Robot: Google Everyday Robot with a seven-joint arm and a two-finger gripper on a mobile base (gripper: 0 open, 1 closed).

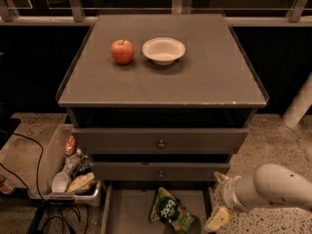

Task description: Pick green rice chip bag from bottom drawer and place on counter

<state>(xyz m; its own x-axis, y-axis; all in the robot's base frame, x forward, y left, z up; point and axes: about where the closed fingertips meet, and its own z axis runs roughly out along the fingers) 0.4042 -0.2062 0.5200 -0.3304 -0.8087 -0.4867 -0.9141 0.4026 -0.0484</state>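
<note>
Gripper: you have the gripper [219, 199] low at the right front corner of the cabinet, just outside the right wall of the bottom drawer [126, 213].
Claw: its two tan fingers [218, 219] stand wide apart, one above the other in your view, with nothing between them.
Arm: the white arm [278, 186] reaches in from the right edge of your view, level with the lowest drawer fronts.
Green rice chip bag: the green rice chip bag [170, 212] lies flat on the floor of the bottom drawer, right of its middle, tilted, with white lettering on a dark round patch facing up. It sits near the claw but apart from it.
Bottom drawer: it is pulled out; you see its grey floor bare to the left of the bag.
Upper drawers: the middle drawer [160, 174] and the top drawer [160, 144] are pushed in, each with a small round knob.
Counter: the counter [204, 82] carries a red apple [123, 51] and a white bowl [164, 50] side by side near the back left.
Floor, left: a plastic bin [48, 165] beside the cabinet holds crumpled wrappers and cups.
</note>
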